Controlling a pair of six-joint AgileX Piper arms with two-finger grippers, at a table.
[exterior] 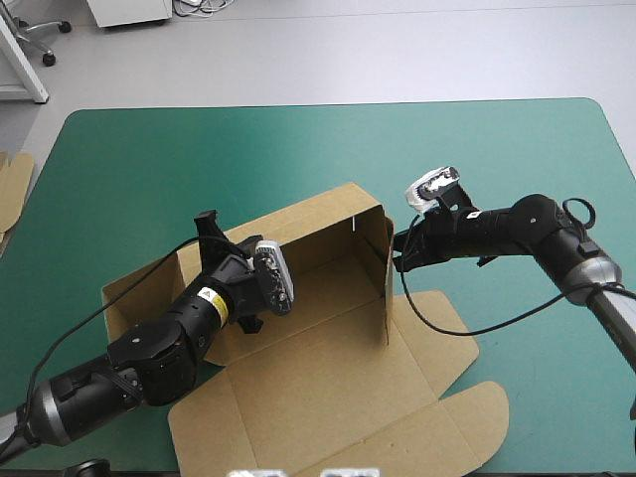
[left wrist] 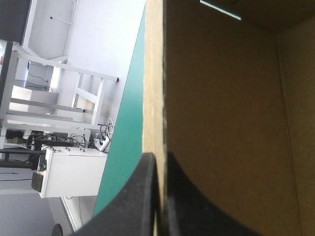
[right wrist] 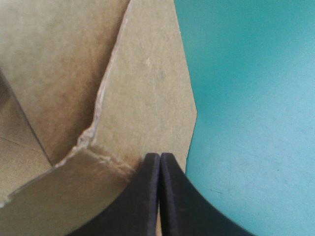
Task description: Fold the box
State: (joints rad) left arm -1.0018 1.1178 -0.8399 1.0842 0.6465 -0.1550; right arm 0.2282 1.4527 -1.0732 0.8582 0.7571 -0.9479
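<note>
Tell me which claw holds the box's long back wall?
The left gripper, shut on the long far wall of the box; the right gripper is shut on nothing beside the short right-hand wall.

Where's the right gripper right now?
High view: right of centre, the right gripper is against the outer face of the box's raised right-hand wall, shut on nothing.

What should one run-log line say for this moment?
box: far wall and right wall raised, near panels flat | left hand: shut on far wall | right hand: shut on nothing at right wall
</note>
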